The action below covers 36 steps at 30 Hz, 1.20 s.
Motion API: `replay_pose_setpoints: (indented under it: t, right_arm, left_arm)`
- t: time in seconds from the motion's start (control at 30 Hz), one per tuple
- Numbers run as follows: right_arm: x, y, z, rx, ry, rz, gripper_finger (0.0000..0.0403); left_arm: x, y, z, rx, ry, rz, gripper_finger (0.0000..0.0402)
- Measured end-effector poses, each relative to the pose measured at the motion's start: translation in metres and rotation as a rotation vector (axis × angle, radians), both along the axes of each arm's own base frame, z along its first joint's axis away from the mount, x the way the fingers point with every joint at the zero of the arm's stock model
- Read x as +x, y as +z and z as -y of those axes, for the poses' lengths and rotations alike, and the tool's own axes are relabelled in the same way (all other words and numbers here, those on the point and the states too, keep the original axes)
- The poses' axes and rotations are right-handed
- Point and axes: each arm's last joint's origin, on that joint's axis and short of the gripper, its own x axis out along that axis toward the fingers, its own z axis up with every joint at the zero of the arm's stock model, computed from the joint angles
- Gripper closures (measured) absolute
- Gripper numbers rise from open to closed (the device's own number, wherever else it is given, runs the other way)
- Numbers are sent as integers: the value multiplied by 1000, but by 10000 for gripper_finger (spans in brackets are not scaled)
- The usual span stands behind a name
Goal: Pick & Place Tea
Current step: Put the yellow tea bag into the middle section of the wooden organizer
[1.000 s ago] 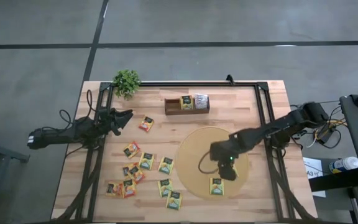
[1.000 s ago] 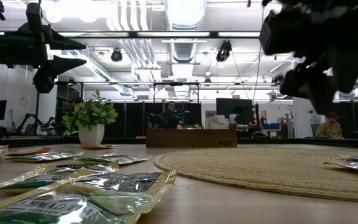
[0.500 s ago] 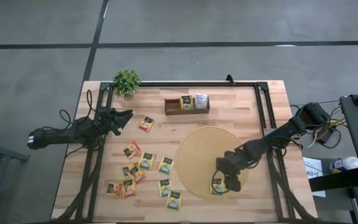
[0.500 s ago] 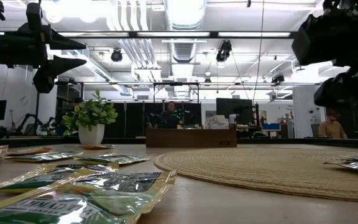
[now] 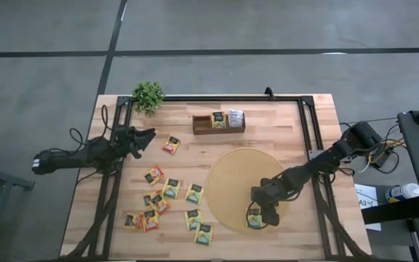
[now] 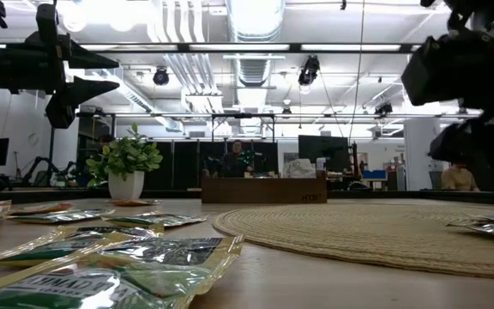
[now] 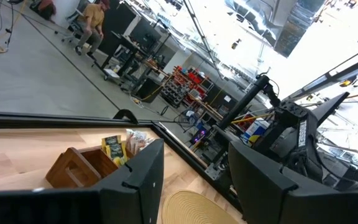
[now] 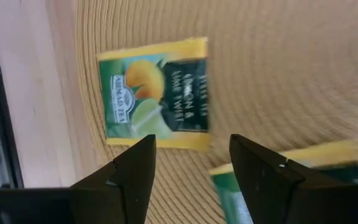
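Two yellow-green tea sachets (image 5: 253, 217) lie flat on the round tan mat (image 5: 231, 171) near its near edge: one (image 8: 156, 93) just ahead of my fingers and a second (image 8: 291, 174) beside it. In the high view they show under my right arm. My right gripper (image 8: 191, 163) is open and hovers low over them (image 5: 262, 212), touching nothing. My left gripper (image 5: 148, 137) is open and empty above the table's far left part. Several more sachets (image 5: 167, 191) lie loose on the wood at the near left. Others stand in the brown wooden tray (image 5: 218, 122).
A small potted plant (image 5: 148, 94) stands at the far left corner. One orange-red sachet (image 5: 171, 144) lies close to my left gripper. A black frame rail (image 5: 313, 145) runs along the table's right side, and another along the left. The far half of the mat is bare.
My right gripper has gone toward the table's near edge and down, from over the mat's middle to just above the sachets on the mat's near part. The sachets have not moved.
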Motion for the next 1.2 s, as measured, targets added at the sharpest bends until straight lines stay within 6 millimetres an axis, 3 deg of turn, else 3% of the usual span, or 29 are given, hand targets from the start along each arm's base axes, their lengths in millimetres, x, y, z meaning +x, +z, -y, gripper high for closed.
replay_pose_setpoints:
  t: [0.23,0.37,0.73,0.87,1.2]
  right_arm:
    - [14,-20,-11,21,-21,-59,200]
    - [23,-24,-17,23,-8,-75,221]
    - [23,-30,-16,-46,-6,-152,382]
    - [24,-28,-15,-46,-4,-148,392]
    - [29,-2,-7,-59,63,-27,395]
  left_arm:
    - [0,-1,0,-1,0,-10,228]
    - [0,-1,0,-1,0,-17,228]
    - [0,-2,0,-1,0,-24,228]
    - [0,-2,0,-1,0,-24,228]
    - [0,-2,0,-1,0,-24,228]
